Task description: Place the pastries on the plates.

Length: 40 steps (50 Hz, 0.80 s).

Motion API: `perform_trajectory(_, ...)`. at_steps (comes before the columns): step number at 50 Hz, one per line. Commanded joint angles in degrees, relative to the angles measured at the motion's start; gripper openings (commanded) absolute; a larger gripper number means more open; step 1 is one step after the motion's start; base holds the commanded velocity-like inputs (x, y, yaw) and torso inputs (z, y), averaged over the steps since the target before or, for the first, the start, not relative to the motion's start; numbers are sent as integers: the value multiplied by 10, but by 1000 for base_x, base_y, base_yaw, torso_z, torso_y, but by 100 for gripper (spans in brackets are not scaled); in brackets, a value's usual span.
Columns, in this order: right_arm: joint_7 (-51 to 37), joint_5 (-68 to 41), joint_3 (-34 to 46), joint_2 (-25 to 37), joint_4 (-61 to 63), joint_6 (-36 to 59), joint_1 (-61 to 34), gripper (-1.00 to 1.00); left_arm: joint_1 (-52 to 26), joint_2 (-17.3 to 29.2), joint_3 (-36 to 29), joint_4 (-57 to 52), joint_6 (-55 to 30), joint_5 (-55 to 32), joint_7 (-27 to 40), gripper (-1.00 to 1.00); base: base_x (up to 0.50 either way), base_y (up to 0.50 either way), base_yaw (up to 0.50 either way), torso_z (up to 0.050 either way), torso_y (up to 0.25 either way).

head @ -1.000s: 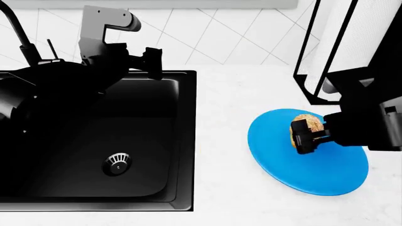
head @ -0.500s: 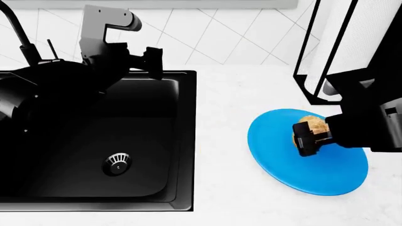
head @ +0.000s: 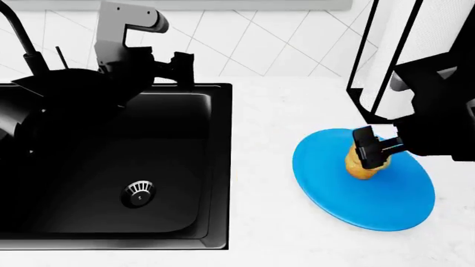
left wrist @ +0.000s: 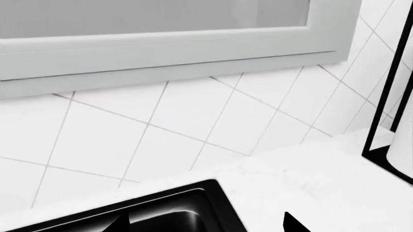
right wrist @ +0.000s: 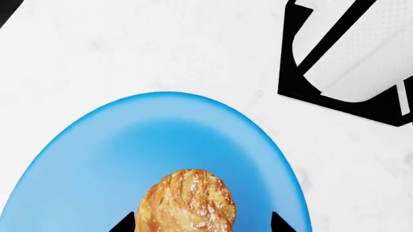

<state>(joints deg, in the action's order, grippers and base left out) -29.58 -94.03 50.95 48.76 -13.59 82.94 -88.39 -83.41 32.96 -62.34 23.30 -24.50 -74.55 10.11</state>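
A solid bright blue plate [head: 386, 206] lies on the white counter to the right of the sink. The taller, flaky golden-brown pastry [head: 360, 167] rests on its far half; it also shows in the right wrist view [right wrist: 187, 203] on the plate [right wrist: 96, 159]. My right gripper [head: 371, 148] is open just above the pastry, and in the right wrist view [right wrist: 200, 225] a strip of blue shows between the right fingertip and the pastry. My left gripper [head: 182, 69] is open and empty over the sink's back edge. The cookie-like pastry and the blue-rimmed plate are out of view.
A black sink [head: 219, 167] with a drain [head: 138, 193] fills the left half. A black faucet [head: 19, 33] stands at the back left. A black-framed paper towel holder [head: 382, 61] stands just behind the plate. A tiled wall runs along the back.
My right gripper has let go of the flaky pastry and is still close to it. The pastry now lies on the blue plate. The left arm has barely moved.
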Motion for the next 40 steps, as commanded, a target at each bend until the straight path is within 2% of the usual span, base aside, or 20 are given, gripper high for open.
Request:
perform_trajectory(1,10,12,-1,-6,2,-7,-38,100,-4,-2,2,3,0,2,-1,100,0,0,0,0,0)
perform_trajectory(19,62,83,-27,-13,25,-122,-39,100,-23,-3,5,8,-6,5,-5,100,0,0,0,0,0)
perform_trajectory(27,88,111,-45,-12,53,-199,-11,100,-28,-6,7,9,-8,4,-6,100,0,0,0,0,0)
perform_trajectory(40,131,175,-37,-15,83,-274,16,100,-42,-15,4,32,-18,9,-14,100,0,0,0,0,0)
